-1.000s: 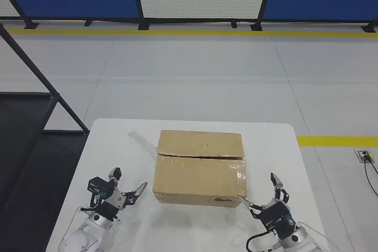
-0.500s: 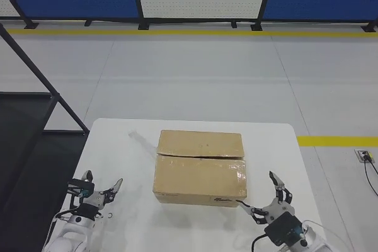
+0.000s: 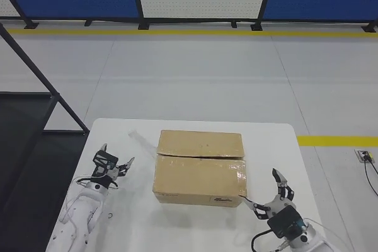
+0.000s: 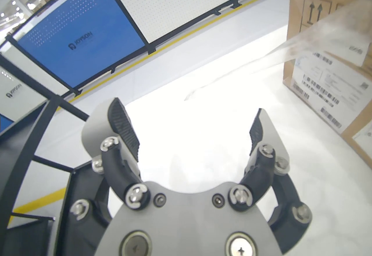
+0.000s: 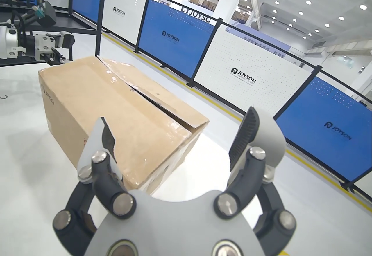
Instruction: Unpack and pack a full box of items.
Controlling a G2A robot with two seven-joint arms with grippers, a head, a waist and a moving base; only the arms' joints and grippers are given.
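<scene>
Two grippers flank the box [image 3: 200, 170], which sits on the counter [image 3: 271, 142] with its flaps down and the seam split. Left gripper [image 3: 116, 156] is beside one end, right gripper [image 3: 263, 189] near the opposite front corner. Both sets of fingers [image 4: 123, 126] are spread and empty, probably placed to lift the flaps.

Closed box [image 3: 200, 167] as central obstacle; passing room on table [image 3: 138, 217] beside both ends.
</scene>
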